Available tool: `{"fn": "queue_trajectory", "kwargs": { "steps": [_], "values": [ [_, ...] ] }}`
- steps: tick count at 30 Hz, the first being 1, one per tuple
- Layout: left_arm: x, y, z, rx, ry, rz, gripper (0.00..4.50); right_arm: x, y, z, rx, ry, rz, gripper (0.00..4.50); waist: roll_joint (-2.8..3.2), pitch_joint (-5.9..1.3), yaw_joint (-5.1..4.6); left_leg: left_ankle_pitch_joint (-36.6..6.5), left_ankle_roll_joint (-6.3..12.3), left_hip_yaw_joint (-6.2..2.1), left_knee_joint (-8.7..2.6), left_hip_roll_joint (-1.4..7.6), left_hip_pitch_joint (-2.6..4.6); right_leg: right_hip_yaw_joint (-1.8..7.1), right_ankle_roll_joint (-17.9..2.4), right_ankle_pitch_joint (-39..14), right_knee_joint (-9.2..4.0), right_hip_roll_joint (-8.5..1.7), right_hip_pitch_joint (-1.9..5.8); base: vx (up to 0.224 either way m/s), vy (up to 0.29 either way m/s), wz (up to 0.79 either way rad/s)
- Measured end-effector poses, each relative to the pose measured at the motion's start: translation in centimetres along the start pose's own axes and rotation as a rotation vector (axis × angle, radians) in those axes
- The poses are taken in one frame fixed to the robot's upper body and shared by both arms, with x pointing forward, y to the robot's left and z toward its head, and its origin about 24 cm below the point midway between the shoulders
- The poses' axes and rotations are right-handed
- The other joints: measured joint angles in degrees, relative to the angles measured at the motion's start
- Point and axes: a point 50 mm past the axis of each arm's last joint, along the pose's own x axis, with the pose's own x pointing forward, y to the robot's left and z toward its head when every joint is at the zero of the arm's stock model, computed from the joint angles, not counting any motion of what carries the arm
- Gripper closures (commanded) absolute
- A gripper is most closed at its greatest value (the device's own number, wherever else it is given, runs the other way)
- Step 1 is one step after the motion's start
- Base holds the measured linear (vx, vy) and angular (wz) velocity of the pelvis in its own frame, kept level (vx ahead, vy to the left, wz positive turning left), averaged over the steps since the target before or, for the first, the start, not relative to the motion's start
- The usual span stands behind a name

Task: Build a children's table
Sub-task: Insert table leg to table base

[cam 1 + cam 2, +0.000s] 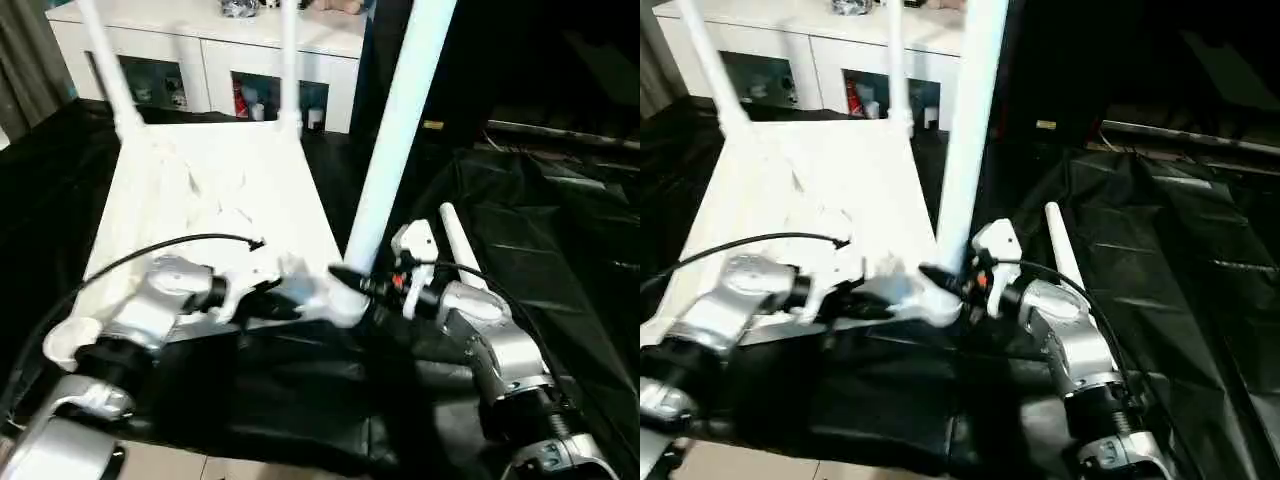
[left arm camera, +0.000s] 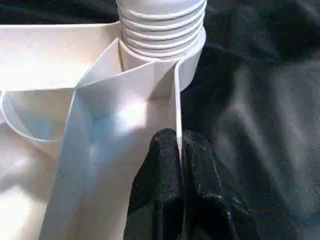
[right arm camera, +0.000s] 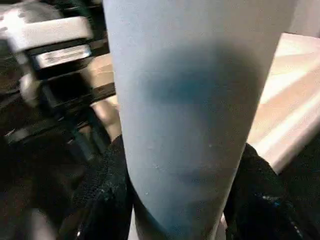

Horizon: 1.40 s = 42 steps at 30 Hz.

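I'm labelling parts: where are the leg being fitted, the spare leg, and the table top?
Leg being fitted [image 1: 395, 130], left eye view, mid shaft.
Spare leg [image 1: 462, 245], left eye view, mid shaft.
Table top [image 1: 215, 195], left eye view, ribbed underside.

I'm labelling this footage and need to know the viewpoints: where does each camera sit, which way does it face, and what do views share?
Left eye: head, facing forward and down at the upturned table top; both silver forearms show.
Right eye: same scene, slightly shifted sideways.
Left wrist: along the left pincer, shut on the top's rim beside a threaded leg end.
Right wrist: along the right pincer, shut on the near leg.
Shared: the near leg appears in all four.
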Motion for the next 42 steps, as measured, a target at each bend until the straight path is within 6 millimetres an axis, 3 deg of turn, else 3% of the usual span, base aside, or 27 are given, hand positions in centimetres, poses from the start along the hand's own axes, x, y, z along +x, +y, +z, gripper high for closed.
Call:
{"fn": "queue_trajectory", "kwargs": {
  "steps": [9,14,19,22,23,24,25,26,27,28,29,30,32,35,42],
  "values": [
    [0.2,0.1,-0.2,-0.019,-0.005,0.010,4.50,0.1,-0.2,-0.3,-0.013,0.004,0.014,2.62,0.08,-0.09,0.16,0.0,0.03,-0.01,0.12,-0.02,0.39,0.00,0.3,-0.2,0.01,-0.01,0.40,0.000,0.000,0.00],
    [1.5,1.6,0.3,-0.073,-0.006,0.164,4.50,1.5,-2.2,-0.2,0.020,0.002,-0.241,2.62,0.13,-0.08,-0.47,0.0,0.03,-0.21,0.31,-0.06,0.43,-0.14,0.3,-0.3,-0.16,-0.05,0.25,-0.028,0.004,-0.04],
    [3.4,2.8,1.2,-0.158,-0.018,0.288,4.50,2.7,-3.8,-0.3,0.095,-0.006,-0.480,2.62,0.85,0.36,-1.51,0.0,0.03,-1.39,0.21,-0.03,0.39,-2.15,0.3,-0.3,-2.15,-0.38,0.76,-0.066,0.034,-0.15],
    [4.6,3.4,1.8,-0.216,-0.018,0.360,4.50,3.5,-4.6,-0.2,0.134,-0.004,-0.625,2.62,1.85,1.03,-1.93,-0.1,0.05,-1.93,0.05,0.18,0.81,-4.78,0.3,-0.3,-3.86,-1.27,1.52,-0.077,0.042,-0.09],
    [5.1,3.7,2.2,-0.237,-0.010,0.389,4.50,4.0,-4.9,-0.1,0.141,0.006,-0.690,2.62,2.70,1.60,-1.84,-0.1,0.06,-2.01,-0.47,0.35,0.72,-6.13,-0.3,-0.8,-3.91,-1.70,2.52,-0.097,0.041,-0.10],
    [5.6,3.9,2.6,-0.246,-0.004,0.402,4.50,4.1,-5.1,-0.1,0.148,0.005,-0.738,2.62,2.46,1.73,-1.08,-0.1,0.07,-1.35,-0.65,0.46,0.41,-5.97,-1.6,-2.8,0.35,-2.22,2.24,-0.110,-0.007,0.08],
    [6.1,3.9,3.1,-0.244,-0.003,0.416,4.50,3.8,-5.4,0.0,0.152,-0.004,-0.778,2.62,1.08,1.53,0.03,0.0,0.10,0.56,-0.57,0.81,0.34,-4.43,-2.3,-3.9,4.01,-2.48,2.58,-0.011,-0.127,0.13],
    [6.1,4.1,3.2,-0.246,-0.007,0.442,4.50,4.2,-5.5,0.4,0.153,-0.009,-0.805,2.62,-0.87,0.99,1.08,0.0,0.06,1.99,-0.07,0.64,0.55,-2.13,0.8,-6.6,5.21,-2.51,2.69,-0.011,-0.127,0.13],
    [6.2,4.1,3.3,-0.249,-0.009,0.447,4.50,4.4,-5.6,0.5,0.151,-0.007,-0.822,2.62,-0.48,0.78,1.83,-1.1,0.25,1.04,0.92,0.51,0.21,-2.26,0.7,-6.6,5.12,-2.58,2.15,0.088,-0.121,-0.24],
    [6.3,4.0,3.3,-0.256,-0.010,0.443,4.50,4.6,-5.6,0.5,0.150,-0.001,-0.831,2.62,0.04,0.55,2.50,-2.0,0.75,-0.38,1.39,0.10,0.07,-2.60,0.7,-6.5,4.96,-2.56,2.14,0.115,-0.011,-0.41],
    [6.5,4.0,3.5,-0.261,-0.012,0.439,4.50,4.7,-5.6,0.5,0.147,0.000,-0.844,2.62,1.58,-0.35,2.90,-0.2,-1.11,-1.82,1.15,0.07,-0.40,-3.59,0.5,-5.6,4.35,-2.12,2.12,0.115,-0.011,-0.41],
    [6.6,4.0,3.5,-0.263,-0.013,0.437,4.50,4.8,-5.6,0.5,0.148,0.001,-0.849,2.62,1.56,-0.40,2.78,0.2,-1.11,-1.95,1.08,0.16,-0.51,-3.63,0.3,-5.0,4.12,-1.88,2.00,0.066,0.001,-0.20],
    [6.6,4.0,3.5,-0.266,-0.017,0.442,4.50,5.1,-5.6,0.5,0.145,0.011,-0.863,2.62,0.95,-0.52,2.54,0.3,-1.25,-1.91,0.34,0.24,-0.49,-3.66,-0.3,-4.4,3.37,-1.64,1.99,0.000,0.000,0.00],
    [6.5,4.0,3.3,-0.271,-0.015,0.449,4.50,5.3,-5.5,0.5,0.142,0.010,-0.865,2.62,0.84,-0.58,2.32,0.3,-1.24,-1.69,-0.42,0.23,-0.32,-3.52,-0.1,-3.7,2.11,-1.54,2.19,0.000,0.000,0.00],
    [6.3,4.1,3.1,-0.276,-0.012,0.458,4.50,5.7,-5.5,0.5,0.132,0.016,-0.864,2.62,0.57,-0.60,1.74,0.3,-1.18,-1.45,-0.54,0.09,0.00,-2.87,0.2,-3.3,1.41,-1.53,2.18,0.000,0.000,0.00]
  ]
}}
